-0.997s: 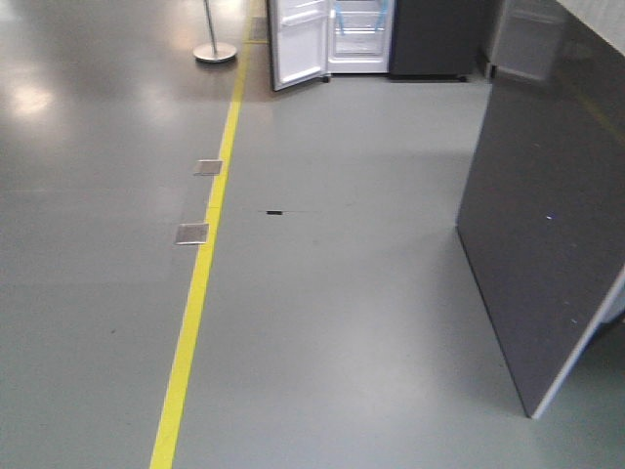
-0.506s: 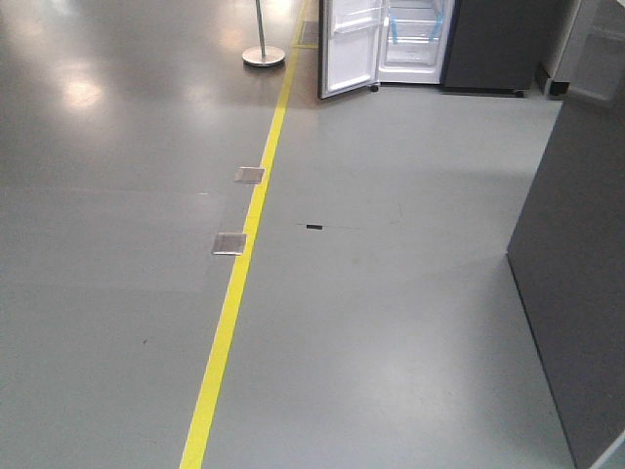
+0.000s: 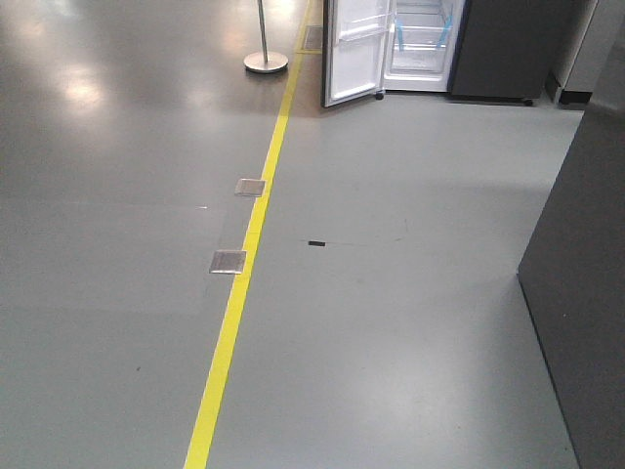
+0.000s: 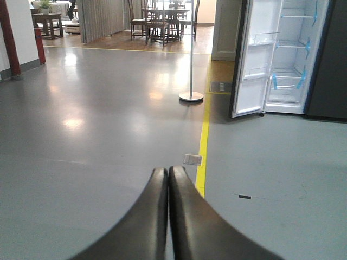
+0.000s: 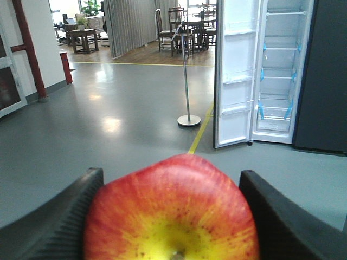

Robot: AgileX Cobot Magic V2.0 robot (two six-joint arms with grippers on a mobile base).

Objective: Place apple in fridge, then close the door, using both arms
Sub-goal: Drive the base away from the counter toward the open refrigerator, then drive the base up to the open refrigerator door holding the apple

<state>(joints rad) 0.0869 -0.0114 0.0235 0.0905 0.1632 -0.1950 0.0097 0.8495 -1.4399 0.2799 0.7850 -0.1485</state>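
Note:
The red and yellow apple (image 5: 173,214) fills the bottom of the right wrist view, its stem dimple facing the camera, and my right gripper (image 5: 171,176) is shut on its two sides. My left gripper (image 4: 167,172) is shut with its black fingers pressed together and nothing between them. Far ahead across the floor stands the fridge (image 3: 422,44), showing its white lining (image 5: 279,70) with shelves and blue tape strips (image 4: 293,59). Its door (image 3: 356,49) is swung wide open to the left, white face and bins showing (image 5: 234,76) (image 4: 254,65). Neither arm appears in the front view.
A yellow floor line (image 3: 239,303) runs toward the fridge, with two metal floor plates (image 3: 228,261) beside it. A stanchion post on a round base (image 3: 265,61) stands left of the door. A tall dark grey panel (image 3: 586,293) rises close on the right. Tables and chairs (image 4: 162,16) lie far behind.
The front view has swung left and crept forward: the fridge has shifted right in frame, the floor plates have slid lower, and the dark panel has drawn back to the right edge.

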